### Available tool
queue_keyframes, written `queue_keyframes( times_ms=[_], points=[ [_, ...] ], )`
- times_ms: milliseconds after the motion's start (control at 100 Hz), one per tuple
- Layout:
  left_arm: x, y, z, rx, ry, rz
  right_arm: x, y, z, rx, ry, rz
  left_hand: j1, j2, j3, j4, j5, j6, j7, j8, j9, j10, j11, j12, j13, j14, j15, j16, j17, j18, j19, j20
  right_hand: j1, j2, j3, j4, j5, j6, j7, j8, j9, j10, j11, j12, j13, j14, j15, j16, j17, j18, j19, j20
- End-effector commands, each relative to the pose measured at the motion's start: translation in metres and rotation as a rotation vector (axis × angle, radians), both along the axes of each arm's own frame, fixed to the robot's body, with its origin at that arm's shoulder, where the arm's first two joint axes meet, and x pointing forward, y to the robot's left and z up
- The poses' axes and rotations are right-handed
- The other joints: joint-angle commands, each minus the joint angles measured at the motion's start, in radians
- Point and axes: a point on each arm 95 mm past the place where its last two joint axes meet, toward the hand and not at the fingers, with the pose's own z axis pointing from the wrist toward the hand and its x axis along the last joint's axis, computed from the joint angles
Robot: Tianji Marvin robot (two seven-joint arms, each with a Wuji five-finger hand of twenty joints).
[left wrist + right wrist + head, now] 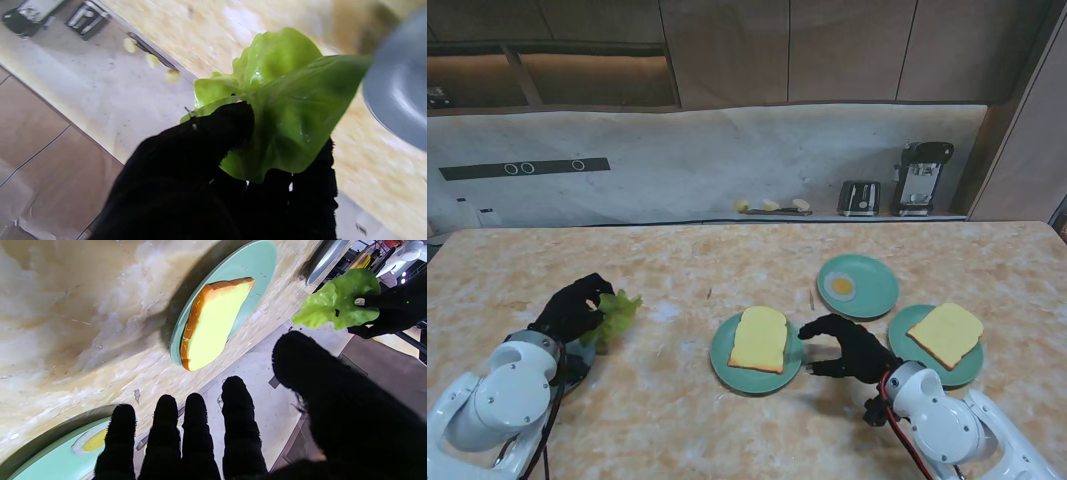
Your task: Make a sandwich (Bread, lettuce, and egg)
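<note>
My left hand, in a black glove, is shut on a green lettuce leaf, held in the air near a grey plate at the left of the table. The left wrist view shows the lettuce pinched between thumb and fingers. A slice of bread lies on a green plate in the middle. My right hand hovers open beside that plate's right rim, holding nothing. A fried egg sits on a second green plate. Another bread slice rests on a third green plate.
A toaster, a coffee machine and some small pale items stand on the counter beyond the table's far edge. The marble table top stretches between my two arms.
</note>
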Motion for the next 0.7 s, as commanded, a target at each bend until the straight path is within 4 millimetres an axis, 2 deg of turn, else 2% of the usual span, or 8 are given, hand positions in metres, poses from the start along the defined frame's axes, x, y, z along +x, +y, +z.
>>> queue_keyframes(
  times_ms=[0,380,690],
  points=[
    [0.006,-0.007,0.005,-0.014,0.024,-0.032,-0.005,0.003,-0.005,0.000,0.023,0.004,0.042,-0.042,0.032,-0.003,0.020,0.002,-0.007,-0.013,0.025,0.002,-0.004,0.017,0.035,0.022,-0.003,0.024,0.008,0.009,0.016,0.034,-0.031,0.003,0.005,-0.012,0.007,0.003,0.009,0.010,0.028,-0.001,0.013,-0.786,0.004,-0.014,0.007,0.016,-0.002,-0.009,0.010,0.002],
    [0.047,-0.044,-0.003,-0.335,0.168,-0.210,-0.006,-0.001,-0.005,-0.019,0.028,-0.018,0.042,-0.040,0.033,-0.008,0.023,-0.006,-0.016,-0.007,0.028,-0.007,-0.020,0.025,0.032,0.019,-0.016,0.032,-0.004,0.009,0.004,0.046,-0.030,0.002,0.008,-0.013,0.012,0.005,0.009,0.011,0.033,-0.002,0.013,-0.786,0.006,-0.013,0.009,0.016,-0.003,-0.008,0.013,-0.001],
    [0.080,-0.077,-0.018,-0.496,0.285,-0.391,-0.007,-0.004,-0.004,-0.035,0.027,-0.036,0.043,-0.017,0.008,-0.005,0.013,-0.021,-0.032,0.000,0.019,-0.007,-0.039,0.034,0.023,0.005,-0.029,0.044,-0.014,-0.013,-0.006,0.068,-0.027,-0.002,0.012,-0.013,0.011,0.006,0.009,0.012,0.034,0.000,0.013,-0.785,0.006,-0.014,0.009,0.016,-0.002,-0.008,0.015,-0.003]
  ],
)
